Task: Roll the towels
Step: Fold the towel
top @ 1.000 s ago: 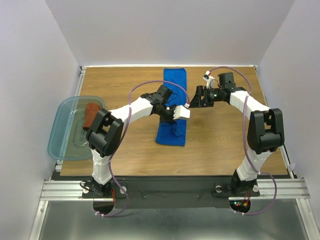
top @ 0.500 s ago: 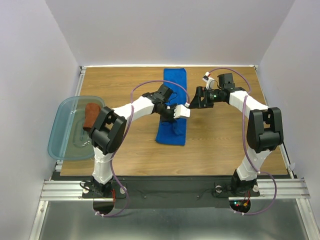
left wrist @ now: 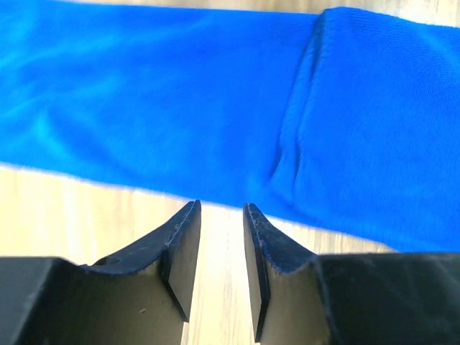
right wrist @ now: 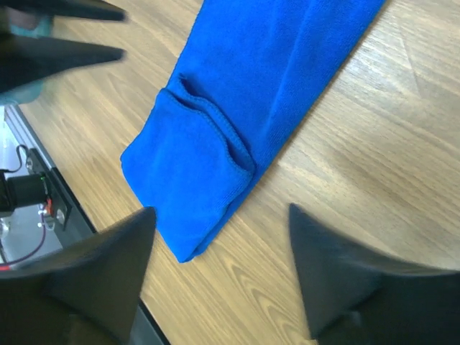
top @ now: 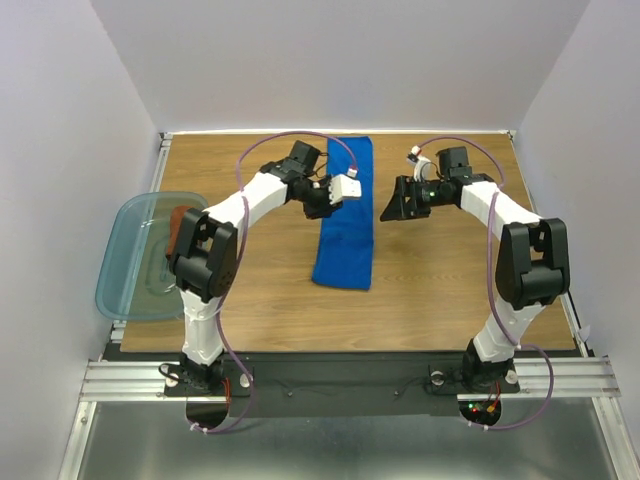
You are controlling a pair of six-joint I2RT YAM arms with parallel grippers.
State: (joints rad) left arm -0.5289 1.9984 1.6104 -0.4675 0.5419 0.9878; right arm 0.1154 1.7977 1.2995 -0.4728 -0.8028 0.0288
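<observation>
**Blue towel flat at mid-table, both claws off it**

At the far left, the teal bin point(top: 128, 262) hangs over the table's point(top: 450, 290) left edge. The brown towel point(top: 180, 228) lies in a lump inside it, at its right side, partly hidden by the left arm.

The left gripper point(top: 322, 207) sits over bare wood just beside the blue towel's point(top: 345, 230) left edge. In its wrist view the gripper point(left wrist: 221, 208) is released. Its two fingers point(left wrist: 180, 251) stand close with only a narrow slit between them, nothing is in the slit, and the tips stop short of the cloth.

The blue towel point(left wrist: 165, 100) lies as a long strip down the middle of the table, from the far edge toward the near side. It is unrolled. Its near end is folded back over itself once, a doubled flap point(left wrist: 374, 129) with a small pucker at the seam.

To the right of the strip, clear of it, the right gripper point(top: 390, 208) hovers over the wood and points toward the towel. In its wrist view the gripper point(right wrist: 221, 210) is spread wide and empty. The blurred fingers point(right wrist: 100, 266) frame the towel's point(right wrist: 259, 79) folded end, and the left gripper's tips point(right wrist: 65, 47) show at the upper left.
</observation>
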